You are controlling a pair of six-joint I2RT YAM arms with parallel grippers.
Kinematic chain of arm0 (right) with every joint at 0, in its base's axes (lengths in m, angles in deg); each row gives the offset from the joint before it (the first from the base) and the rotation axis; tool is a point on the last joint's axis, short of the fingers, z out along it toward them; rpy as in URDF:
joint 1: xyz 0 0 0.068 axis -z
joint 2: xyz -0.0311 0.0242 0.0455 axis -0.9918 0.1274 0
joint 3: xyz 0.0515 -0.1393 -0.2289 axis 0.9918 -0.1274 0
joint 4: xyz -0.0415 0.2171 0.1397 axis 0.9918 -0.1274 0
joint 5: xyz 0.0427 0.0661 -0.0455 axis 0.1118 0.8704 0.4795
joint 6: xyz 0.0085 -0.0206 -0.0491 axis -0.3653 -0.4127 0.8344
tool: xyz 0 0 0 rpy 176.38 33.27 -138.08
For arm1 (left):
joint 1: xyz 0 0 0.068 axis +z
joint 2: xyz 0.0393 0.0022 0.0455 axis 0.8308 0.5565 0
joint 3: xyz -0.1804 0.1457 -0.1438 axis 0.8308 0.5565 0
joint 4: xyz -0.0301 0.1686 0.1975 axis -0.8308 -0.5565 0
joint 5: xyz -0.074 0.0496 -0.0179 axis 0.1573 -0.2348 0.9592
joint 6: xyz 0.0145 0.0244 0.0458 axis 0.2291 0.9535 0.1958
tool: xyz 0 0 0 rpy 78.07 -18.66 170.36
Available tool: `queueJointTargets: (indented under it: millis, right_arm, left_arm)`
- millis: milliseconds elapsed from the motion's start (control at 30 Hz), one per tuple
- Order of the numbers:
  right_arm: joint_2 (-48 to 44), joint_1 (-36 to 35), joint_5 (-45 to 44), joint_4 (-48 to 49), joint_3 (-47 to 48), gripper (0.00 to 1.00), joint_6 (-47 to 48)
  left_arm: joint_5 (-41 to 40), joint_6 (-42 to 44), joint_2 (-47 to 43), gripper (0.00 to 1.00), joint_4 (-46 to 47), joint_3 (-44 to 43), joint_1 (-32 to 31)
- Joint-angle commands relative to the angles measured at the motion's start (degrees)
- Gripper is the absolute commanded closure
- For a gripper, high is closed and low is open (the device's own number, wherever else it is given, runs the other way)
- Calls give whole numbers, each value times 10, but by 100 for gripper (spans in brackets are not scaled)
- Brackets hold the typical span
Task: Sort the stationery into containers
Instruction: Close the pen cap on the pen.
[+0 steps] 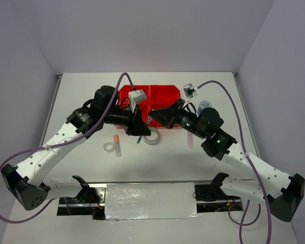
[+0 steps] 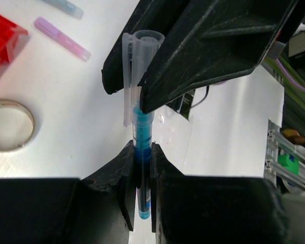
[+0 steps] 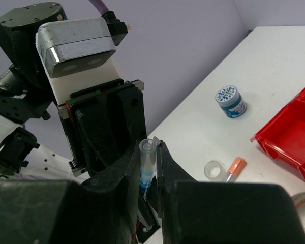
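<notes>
Both arms grip one thin blue pen (image 2: 141,124) above the middle of the table, just on the near side of the red tray (image 1: 165,93), which sits toward the far edge. The left gripper (image 2: 141,162) is clamped on the blue barrel, and the right gripper (image 3: 153,152) is clamped near the clear, clipped cap. If the arms pulled apart with both clamped, the cap would likely strip off or the slim barrel bend; if both released, the pen would drop. The pen is smooth, translucent plastic, round and slippery-looking. The tray is glossy and hard with straight walls. A silvery tape ring (image 1: 152,136) lies flat on the table nearby.
</notes>
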Motion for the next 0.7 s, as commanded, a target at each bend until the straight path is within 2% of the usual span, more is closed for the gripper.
queueJointTargets:
  millis: [0, 367, 533, 667]
  right_arm:
    - [22, -56, 81, -98, -72, 100, 1]
    - [134, -169, 84, 20, -132, 100, -72]
    - [183, -188, 108, 54, -136, 100, -92]
    - [163, -189, 87, 31, -124, 100, -77]
  left_arm:
    - [12, 18, -6, 100, 139, -79, 31]
    - [11, -3, 3, 100, 197, -135, 47]
    - [44, -20, -2, 100, 234, -137, 84]
    - [64, -31, -5, 100, 241, -122, 101]
